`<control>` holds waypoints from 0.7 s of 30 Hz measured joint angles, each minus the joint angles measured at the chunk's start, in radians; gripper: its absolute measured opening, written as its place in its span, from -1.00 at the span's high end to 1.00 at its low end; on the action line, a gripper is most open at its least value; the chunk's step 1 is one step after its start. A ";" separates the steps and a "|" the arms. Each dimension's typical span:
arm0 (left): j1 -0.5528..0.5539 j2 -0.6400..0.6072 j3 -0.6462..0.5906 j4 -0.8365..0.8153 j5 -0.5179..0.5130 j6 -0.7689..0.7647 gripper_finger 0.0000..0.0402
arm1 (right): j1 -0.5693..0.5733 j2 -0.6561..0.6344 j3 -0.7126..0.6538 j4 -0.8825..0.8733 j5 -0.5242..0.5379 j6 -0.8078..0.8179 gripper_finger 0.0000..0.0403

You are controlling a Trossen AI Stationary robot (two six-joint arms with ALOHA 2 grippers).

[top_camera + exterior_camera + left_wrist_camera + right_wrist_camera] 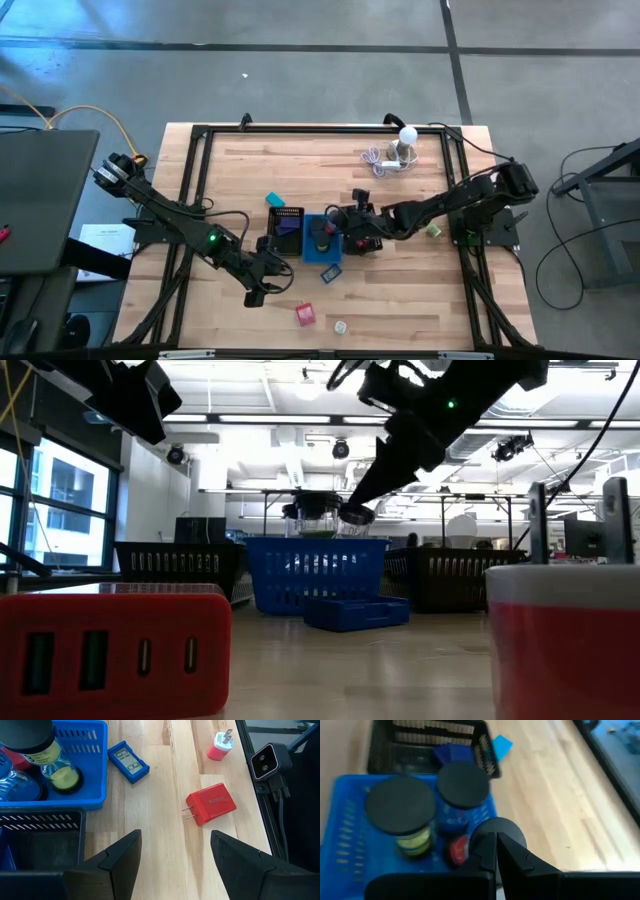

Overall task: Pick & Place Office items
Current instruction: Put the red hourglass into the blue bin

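While the right hand (335, 222) hangs over the right edge of the blue tray (311, 255) at the middle of the high view, its fingers are pressed shut with nothing visibly between them; whether it has just let something go cannot be told. Inside that tray stand three black-capped sand timers (400, 812), one leaning, presumably sorted there on purpose, and a black mesh tray (285, 222) sits touching its left side. Lower left of centre, the left hand (262, 290) hovers low over the tabletop (420, 290) with fingers spread and empty, apparently lined up towards the loose items. Ahead of it lie a red charger (211, 804) and a red-and-white plug (220, 746), with a blue clock (128, 761) just beside the blue tray.
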 joint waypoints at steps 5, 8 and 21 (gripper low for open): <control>0.000 0.000 0.000 0.002 0.000 0.000 -0.16 | -0.015 0.022 0.002 0.032 -0.064 0.018 0.99; 0.000 0.000 0.000 0.002 0.000 0.000 -0.16 | -0.015 0.028 0.003 0.041 -0.063 0.006 0.99; 0.000 0.000 0.000 0.002 0.000 0.014 -0.16 | -0.014 0.031 0.002 0.066 -0.098 -0.036 0.99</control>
